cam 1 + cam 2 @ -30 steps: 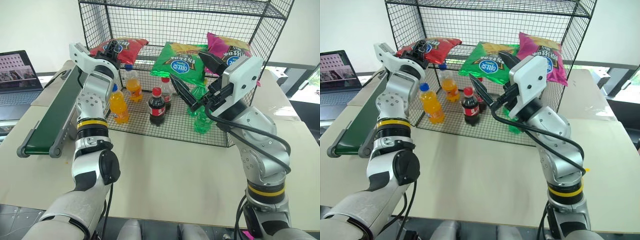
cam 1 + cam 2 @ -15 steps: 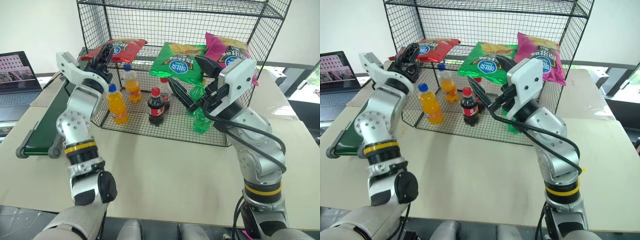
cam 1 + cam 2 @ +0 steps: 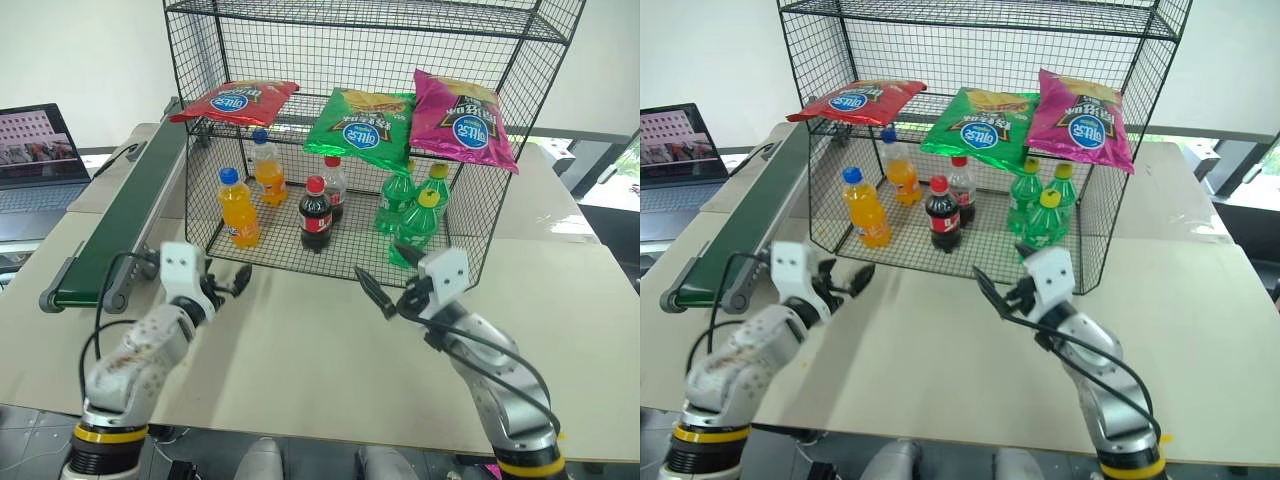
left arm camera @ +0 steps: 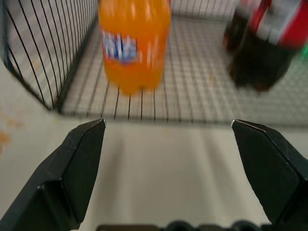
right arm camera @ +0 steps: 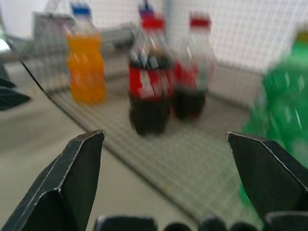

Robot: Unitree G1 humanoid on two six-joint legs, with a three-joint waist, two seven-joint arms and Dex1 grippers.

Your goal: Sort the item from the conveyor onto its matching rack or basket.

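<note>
Head views. The red bag (image 3: pixel 236 100) lies flat on the upper tier of the rack (image 3: pixel 500 130), at its left end, beside a green bag (image 3: pixel 362 126) and a magenta bag (image 3: pixel 462 128). Its foil is glossy and creased, with a round blue-and-white logo facing up; it overhangs the tier's front edge slightly. The conveyor (image 3: pixel 120 225) carries nothing. The left gripper (image 3: pixel 232 285) and right gripper (image 3: pixel 388 287) hang low over the desk (image 3: pixel 300 350), both clear of the rack, fingers spread and empty. Judged from this layout, the placing step is done and the arms are still drawing back from the rack; the next move would call only for waiting on another item at the belt.

Left wrist view. The two fingers (image 4: pixel 72 163) stand wide apart with bare desk between them; ahead, on the rack's lowest tier, an orange bottle (image 4: pixel 134 43) and a cola bottle (image 4: pixel 269 43).

Right wrist view. The fingers (image 5: pixel 72 178) are likewise apart and hold nothing; the orange bottle, two cola bottles (image 5: pixel 149 91) and a green bottle (image 5: pixel 279 110) stand ahead.
</note>
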